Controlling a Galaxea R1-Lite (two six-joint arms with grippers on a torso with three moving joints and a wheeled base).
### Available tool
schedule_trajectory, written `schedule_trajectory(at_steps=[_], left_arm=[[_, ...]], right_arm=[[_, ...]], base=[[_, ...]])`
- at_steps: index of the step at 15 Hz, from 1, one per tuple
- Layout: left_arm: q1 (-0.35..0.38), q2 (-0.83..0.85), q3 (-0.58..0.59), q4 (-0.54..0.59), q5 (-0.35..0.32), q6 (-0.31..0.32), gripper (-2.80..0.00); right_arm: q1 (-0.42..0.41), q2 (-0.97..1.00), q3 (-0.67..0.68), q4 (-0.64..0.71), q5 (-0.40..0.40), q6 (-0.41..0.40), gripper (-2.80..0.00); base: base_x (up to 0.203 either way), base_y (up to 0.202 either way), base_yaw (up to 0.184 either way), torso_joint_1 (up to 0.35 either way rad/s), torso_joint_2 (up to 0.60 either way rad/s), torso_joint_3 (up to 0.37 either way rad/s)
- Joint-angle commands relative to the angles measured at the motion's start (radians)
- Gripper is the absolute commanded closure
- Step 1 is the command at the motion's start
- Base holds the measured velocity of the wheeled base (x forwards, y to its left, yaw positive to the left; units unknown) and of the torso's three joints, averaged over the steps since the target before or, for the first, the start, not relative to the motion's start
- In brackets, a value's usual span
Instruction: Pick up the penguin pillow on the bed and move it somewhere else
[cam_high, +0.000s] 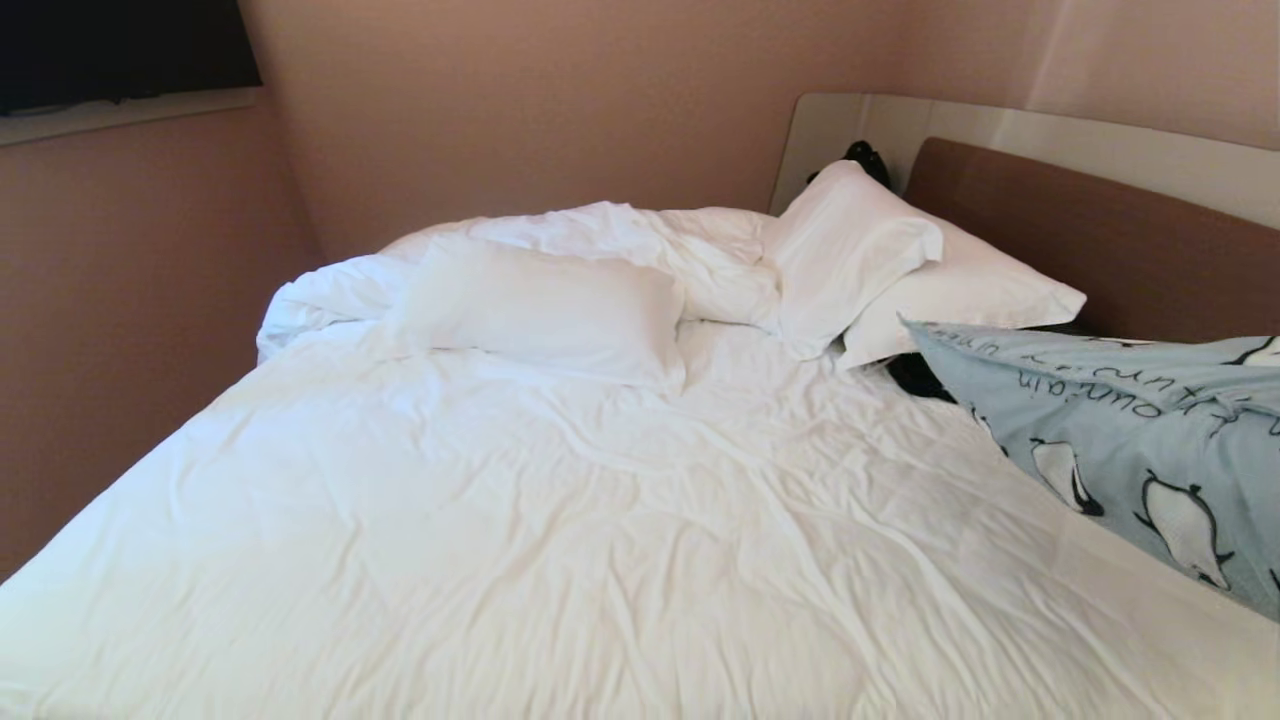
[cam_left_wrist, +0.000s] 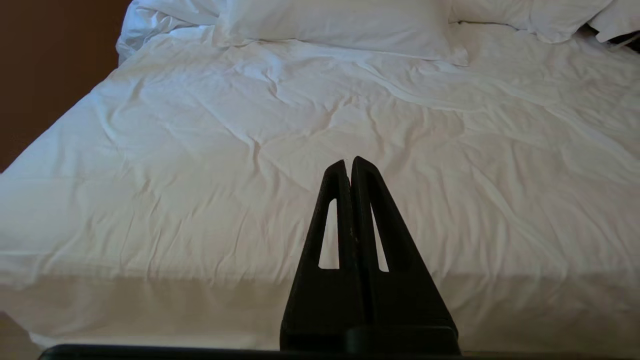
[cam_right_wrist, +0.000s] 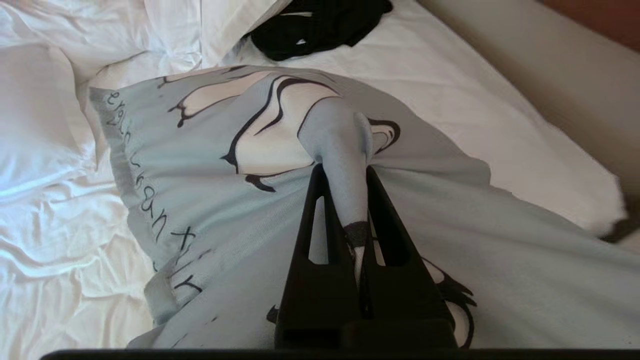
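The right gripper (cam_right_wrist: 344, 172) is clamped on a pinched ridge of the penguin pillow (cam_right_wrist: 210, 150); a fold of the pale blue cover stands up between its two black fingers (cam_right_wrist: 385, 220), which are drawn almost together around the cloth. The pillow hangs from this hold at the right side of the bed (cam_high: 560, 520), near the headboard (cam_high: 1090, 240). In the head view the pillow (cam_high: 1130, 430) slopes down from the right edge of the picture, with its printed text uppermost and the penguins below. Its lower edge appears to be off the sheet, but contact cannot be confirmed from these views. The right arm itself lies outside the head view.

The left gripper (cam_left_wrist: 350, 165) is closed and empty. It points out over the bare near part of the duvet and is moving.

Step in hand: the pick is made and the carry is starting. The placement has not been done.

The next move calls for a steady lift, so that the whole pillow clears the bedding. The grip holds only a fold of cloth, so the pillow is likely to swing, and a quick motion could pull the fold free. The path should avoid the two stacked white pillows (cam_high: 880, 270), the third white pillow (cam_high: 545, 310) lying further left, and the black garment (cam_right_wrist: 320, 22) beside them. The open stretch of duvet toward the foot of the bed seems a suitable place to set the pillow down.
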Motion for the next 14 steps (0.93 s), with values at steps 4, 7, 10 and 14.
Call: schedule_trajectory(at_steps=[4, 7, 10, 14], left_arm=[[0.0, 0.0, 0.0, -0.001, 0.0, 0.0, 0.0], [0.0, 0.0, 0.0, -0.001, 0.001, 0.0, 0.0], [0.0, 0.0, 0.0, -0.001, 0.0, 0.0, 0.0], [0.0, 0.0, 0.0, -0.001, 0.0, 0.0, 0.0]], right_arm=[[0.001, -0.03, 0.027, 0.0, 0.0, 0.001, 0.0], [0.001, -0.046, 0.045, 0.0, 0.001, 0.001, 0.0], [0.001, -0.079, 0.062, 0.0, -0.004, 0.001, 0.0], [0.0, -0.14, 0.092, 0.001, -0.016, -0.002, 0.0]], base=[[-0.193, 0.0, 0.001, 0.001, 0.01, 0.002], [-0.194, 0.0, 0.002, 0.001, 0.0, 0.001], [-0.193, 0.0, 0.0, 0.001, 0.0, -0.001], [-0.196, 0.0, 0.001, 0.005, 0.0, 0.005]])
